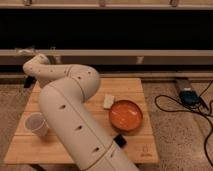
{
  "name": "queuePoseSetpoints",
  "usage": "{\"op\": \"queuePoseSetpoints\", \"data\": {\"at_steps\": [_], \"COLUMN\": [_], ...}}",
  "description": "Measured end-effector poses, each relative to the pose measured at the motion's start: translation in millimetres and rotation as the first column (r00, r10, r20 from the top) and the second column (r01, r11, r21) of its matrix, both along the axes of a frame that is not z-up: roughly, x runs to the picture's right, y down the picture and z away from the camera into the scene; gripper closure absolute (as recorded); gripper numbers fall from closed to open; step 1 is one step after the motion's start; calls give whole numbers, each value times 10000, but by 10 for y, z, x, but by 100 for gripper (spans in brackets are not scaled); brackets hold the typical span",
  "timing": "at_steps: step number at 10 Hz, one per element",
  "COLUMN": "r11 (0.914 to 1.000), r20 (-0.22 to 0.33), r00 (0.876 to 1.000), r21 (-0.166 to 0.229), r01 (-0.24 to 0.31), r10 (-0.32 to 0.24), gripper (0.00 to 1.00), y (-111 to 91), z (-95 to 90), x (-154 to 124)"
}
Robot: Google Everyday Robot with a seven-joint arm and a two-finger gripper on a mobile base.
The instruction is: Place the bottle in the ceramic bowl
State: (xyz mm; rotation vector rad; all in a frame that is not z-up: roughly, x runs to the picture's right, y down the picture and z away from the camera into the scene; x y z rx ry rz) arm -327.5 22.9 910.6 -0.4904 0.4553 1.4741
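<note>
Camera view, one only.

Ceramic bowl: round, shallow, orange-red w/ darker rim, upright on right half of table, inside looks bare. Bottle: can't make it out anywhere in view, so can't tell where it sits.

White block just beside bowl's upper-left rim, approx. touching. Small black object near table front, below bowl, right against the arm. White paper cup upright on left side, well apart from bowl.

Arm: fat white links, rises from bottom centre, crosses mid-table, bends back toward far-left corner. Gripper: dark shape under arm's far end, off table's back-left corner, mostly hidden; closed, can't tell whether it has hold of anything.

Table: pale wood slats, small mark at front-right corner. Floor speckled grey. Black cables loop on floor at right, next to a blue-black box. Behind: dark wall w/ pale horizontal rails.
</note>
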Motion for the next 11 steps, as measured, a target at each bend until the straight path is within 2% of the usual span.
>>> {"op": "queuePoseSetpoints", "data": {"at_steps": [3,6,8,11], "r11": [9999,9993,9985,9951], "r20": [412,332,205,-212], "r00": [9992,9991,9987,9951], "r21": [113,241,289,246], "r01": [1,-282,-471,-957], "r10": [-6,274,466,962], "gripper": [100,100,100,100], "y": [-166,-184,-154,-100], "z": [-536,-973,-1180,-1386], "x": [369,1038,1473,2221]}}
